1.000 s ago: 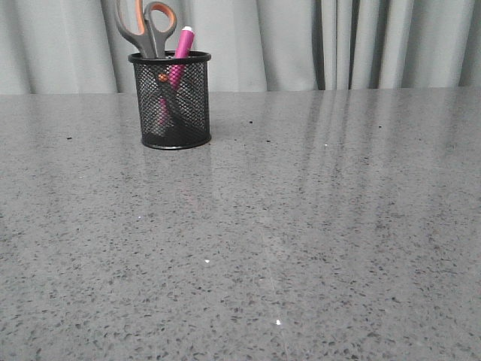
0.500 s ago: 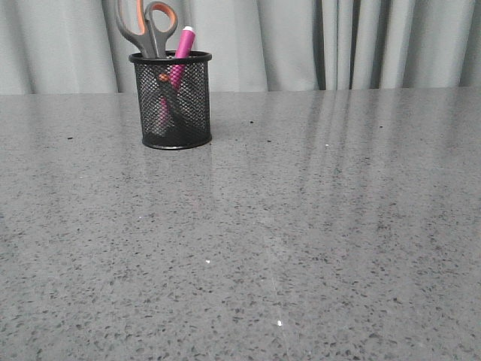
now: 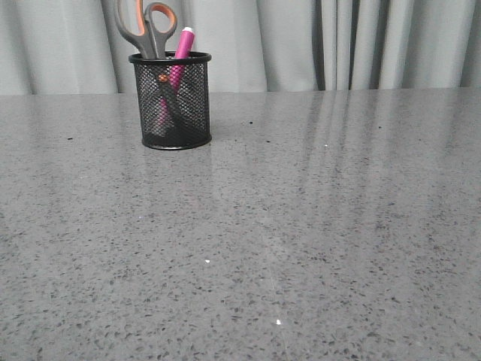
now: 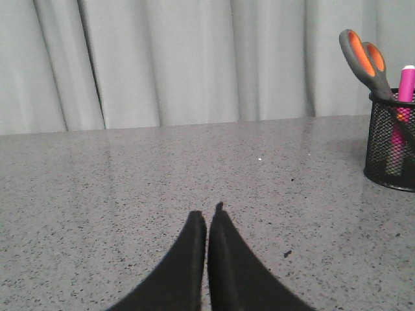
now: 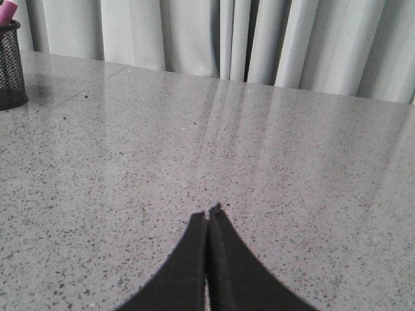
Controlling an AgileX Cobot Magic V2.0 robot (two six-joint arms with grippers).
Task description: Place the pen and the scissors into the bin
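We see the black wire-mesh bin (image 3: 170,100) standing upright toward the far left of the grey speckled table (image 3: 301,226), with the scissors (image 3: 146,28) handles-up and the pink pen (image 3: 180,54) both leaning inside it. Pale curtains (image 3: 338,41) hang behind the table. Our left gripper (image 4: 207,220) and right gripper (image 5: 207,217) each hover low over bare tabletop, fingers pressed together and grasping nothing, well apart from the bin.

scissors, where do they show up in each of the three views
Front view: the scissors stand handles up in the bin, upper left, far side of the table.
Left wrist view: at the right edge, handles above the bin's rim.
Right wrist view: not in it; only the bin's edge shows.
Shared landmark: the bin and the grey curtain.
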